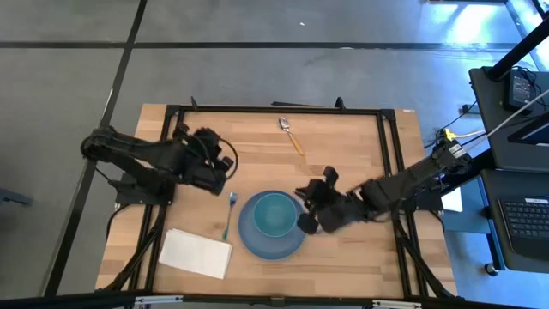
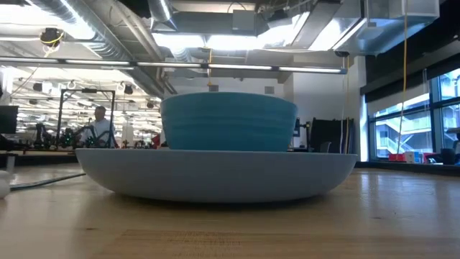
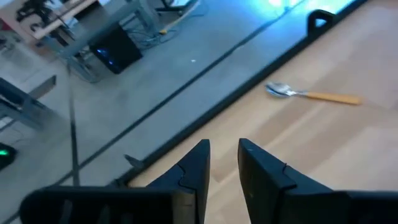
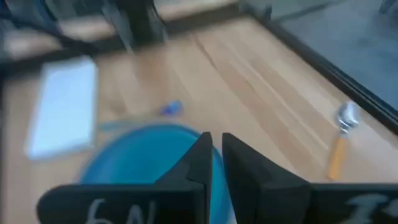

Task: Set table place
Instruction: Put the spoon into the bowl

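Left gripper slightly parted, empty; right gripper closed, empty.

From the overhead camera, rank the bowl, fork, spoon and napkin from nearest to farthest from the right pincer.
Measured from the right pincer, at the plate's right edge:
1. Bowl: just to its left, sitting on the plate.
2. Spoon: up by the table's far edge; only slightly nearer than the fork.
3. Fork: beyond the plate's left edge.
4. Napkin: near-left corner, clearly farthest.

table wood, blk frame | on it: plate, fork, napkin, spoon
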Robot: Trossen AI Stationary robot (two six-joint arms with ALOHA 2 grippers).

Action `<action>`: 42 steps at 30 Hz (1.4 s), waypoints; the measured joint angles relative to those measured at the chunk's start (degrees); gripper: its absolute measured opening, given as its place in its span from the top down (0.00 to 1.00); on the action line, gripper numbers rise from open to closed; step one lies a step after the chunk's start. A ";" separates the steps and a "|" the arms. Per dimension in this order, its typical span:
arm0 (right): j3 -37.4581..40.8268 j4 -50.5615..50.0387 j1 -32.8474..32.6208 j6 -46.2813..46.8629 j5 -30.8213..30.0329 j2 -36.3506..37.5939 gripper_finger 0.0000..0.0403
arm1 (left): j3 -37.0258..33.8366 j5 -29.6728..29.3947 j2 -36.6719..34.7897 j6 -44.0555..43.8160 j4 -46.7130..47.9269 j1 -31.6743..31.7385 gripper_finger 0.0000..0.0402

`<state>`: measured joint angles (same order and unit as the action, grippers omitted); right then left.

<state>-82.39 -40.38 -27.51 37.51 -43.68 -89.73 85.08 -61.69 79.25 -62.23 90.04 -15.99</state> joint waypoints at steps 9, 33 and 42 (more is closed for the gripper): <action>0.04 -5.15 16.63 -6.43 16.52 -0.07 0.90 | -0.02 -1.13 -1.43 5.87 -0.02 6.56 0.80; 0.02 0.68 48.89 -23.12 32.18 -9.19 0.90 | -0.02 -0.19 -1.41 8.43 -0.02 13.20 0.80; -2.96 1.43 50.71 -27.20 40.52 -12.69 0.90 | -0.03 -0.22 -1.41 10.33 -0.03 14.73 0.80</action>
<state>-85.35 -38.95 23.20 10.31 -3.16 -102.42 85.05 -61.91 77.84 -51.90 90.01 -1.26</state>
